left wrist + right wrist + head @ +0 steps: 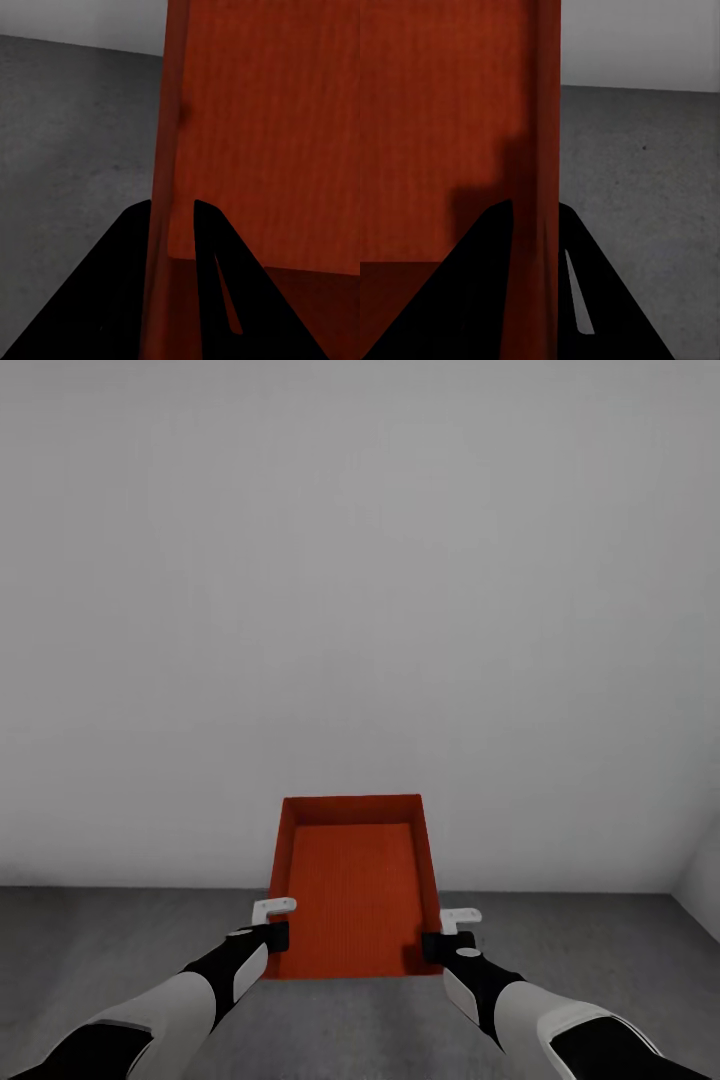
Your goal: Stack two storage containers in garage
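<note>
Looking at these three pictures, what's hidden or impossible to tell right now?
- Head view: the storage container hides the floor beneath it, so whether it is resting or lifted cannot be told.
- Head view: the container's underside and outer walls are hidden by its own body.
- Left wrist view: the left gripper jaws' tips are partly hidden by the wall.
- Right wrist view: likewise the right gripper.

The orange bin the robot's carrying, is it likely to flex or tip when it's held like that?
The storage container probably flexes little: its thin walls look straight where the left gripper and right gripper pinch opposite sides. Empty, so likely light. Gripped near one end, it might sag forward.
</note>
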You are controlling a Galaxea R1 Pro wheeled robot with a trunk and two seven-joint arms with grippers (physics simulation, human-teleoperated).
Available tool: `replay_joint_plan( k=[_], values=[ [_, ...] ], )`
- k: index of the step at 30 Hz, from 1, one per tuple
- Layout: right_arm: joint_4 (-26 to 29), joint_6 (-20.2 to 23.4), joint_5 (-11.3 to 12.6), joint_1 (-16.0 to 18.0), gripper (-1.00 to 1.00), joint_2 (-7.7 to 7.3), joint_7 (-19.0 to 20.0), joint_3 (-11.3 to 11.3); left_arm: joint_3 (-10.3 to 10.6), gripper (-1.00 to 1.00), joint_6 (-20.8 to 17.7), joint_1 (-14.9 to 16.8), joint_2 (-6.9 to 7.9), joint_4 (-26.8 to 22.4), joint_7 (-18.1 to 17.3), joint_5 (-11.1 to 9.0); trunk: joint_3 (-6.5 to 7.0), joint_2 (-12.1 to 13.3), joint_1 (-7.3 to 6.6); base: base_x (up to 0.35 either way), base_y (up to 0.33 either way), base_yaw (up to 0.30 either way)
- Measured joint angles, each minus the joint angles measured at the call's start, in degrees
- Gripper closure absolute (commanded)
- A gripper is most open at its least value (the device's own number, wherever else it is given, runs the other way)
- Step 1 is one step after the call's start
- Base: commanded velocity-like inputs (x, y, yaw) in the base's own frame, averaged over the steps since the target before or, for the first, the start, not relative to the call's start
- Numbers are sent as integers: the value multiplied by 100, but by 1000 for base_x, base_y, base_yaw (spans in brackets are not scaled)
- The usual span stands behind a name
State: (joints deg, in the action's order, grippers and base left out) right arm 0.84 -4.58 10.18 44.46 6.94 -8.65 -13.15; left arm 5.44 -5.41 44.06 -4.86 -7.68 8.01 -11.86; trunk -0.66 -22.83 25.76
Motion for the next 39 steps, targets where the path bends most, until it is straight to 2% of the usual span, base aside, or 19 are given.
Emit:
replay_joint_plan(
  k=[32, 39],
  values=[
    [17, -6, -1, -3, 100, -5, 0, -13, 2, 100, 29, -2, -3, 1, 1, -11, -290, 5, -1, 0, 0, 0],
    [5, -5, -1, -2, 100, -1, 0, -6, 4, 100, 14, -4, 0, 1, -1, -10, -481, -275, 153, 0, 0, 0]
  ],
)
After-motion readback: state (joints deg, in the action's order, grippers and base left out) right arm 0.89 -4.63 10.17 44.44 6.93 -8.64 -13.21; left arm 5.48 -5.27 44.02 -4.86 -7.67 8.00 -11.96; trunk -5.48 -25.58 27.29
